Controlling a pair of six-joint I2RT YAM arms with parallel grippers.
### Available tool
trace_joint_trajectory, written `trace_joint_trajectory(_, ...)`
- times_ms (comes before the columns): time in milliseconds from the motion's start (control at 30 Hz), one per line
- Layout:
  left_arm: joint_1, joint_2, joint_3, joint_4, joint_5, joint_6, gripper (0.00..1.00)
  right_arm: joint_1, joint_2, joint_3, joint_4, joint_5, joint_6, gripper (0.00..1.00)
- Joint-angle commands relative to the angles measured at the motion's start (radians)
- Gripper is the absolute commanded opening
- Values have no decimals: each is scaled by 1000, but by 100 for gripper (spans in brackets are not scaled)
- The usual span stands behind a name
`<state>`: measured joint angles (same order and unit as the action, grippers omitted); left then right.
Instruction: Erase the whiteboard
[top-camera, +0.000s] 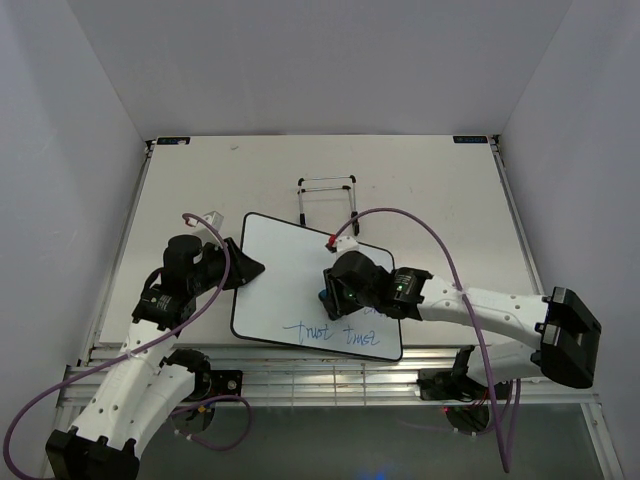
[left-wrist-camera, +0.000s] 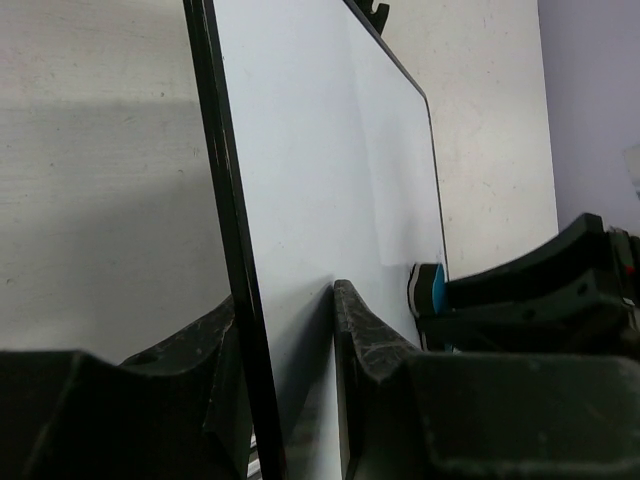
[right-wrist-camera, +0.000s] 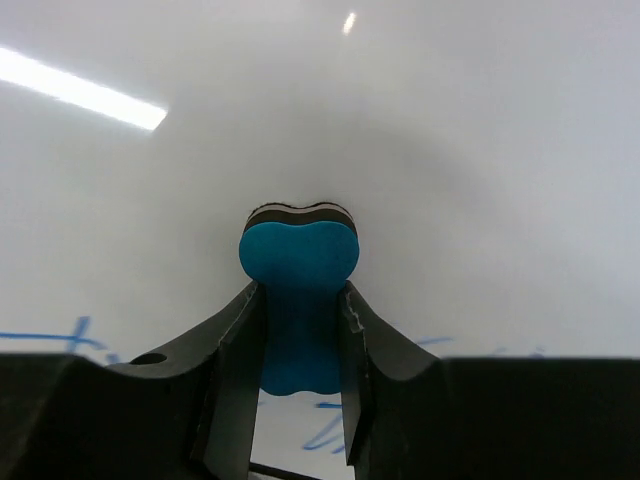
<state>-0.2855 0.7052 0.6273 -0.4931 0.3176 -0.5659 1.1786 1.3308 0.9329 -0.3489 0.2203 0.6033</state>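
left gripper (top-camera: 255, 268) was clamped on the whiteboard (top-camera: 290, 270) at 9 o'clock, right gripper (right-wrist-camera: 300, 292) pinched tight on the blue eraser (right-wrist-camera: 298, 255) (tip against the board), blue scrawl (top-camera: 330, 335) sat near 6 o'clock

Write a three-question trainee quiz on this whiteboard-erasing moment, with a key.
1. True or false: the left gripper is clamped on the edge of the whiteboard.
2. What does the right gripper hold? A) a marker B) the blue eraser C) a cloth
3. Fill in: the blue writing lies along the whiteboard's ____ edge, as seen from the arm bases.
Key: 1 true; 2 B; 3 near.
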Motion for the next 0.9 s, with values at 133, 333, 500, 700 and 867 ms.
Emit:
trace_joint_trajectory(133, -11, -29, 18, 68, -94, 169, 0, -63, -65, -98, -79, 1, -3, 8)
trace_joint_trajectory(333, -11, -27, 20, 67, -104, 167, 0, 4, 2, -37, 271, -255, 1, 8)
trace_joint_trajectory(500, -11, -32, 22, 56, -136, 161, 0, 9, 64, -8, 220, -229, -36, 8)
trace_joint_trajectory(700, -11, -24, 32, 33, -212, 150, 0, -189, -153, -317, 143, -210, 0, 8)
trace_joint_trajectory(867, -11, -9, 37, 18, -250, 136, 0, -435, -363, -557, 58, -283, -17, 8)
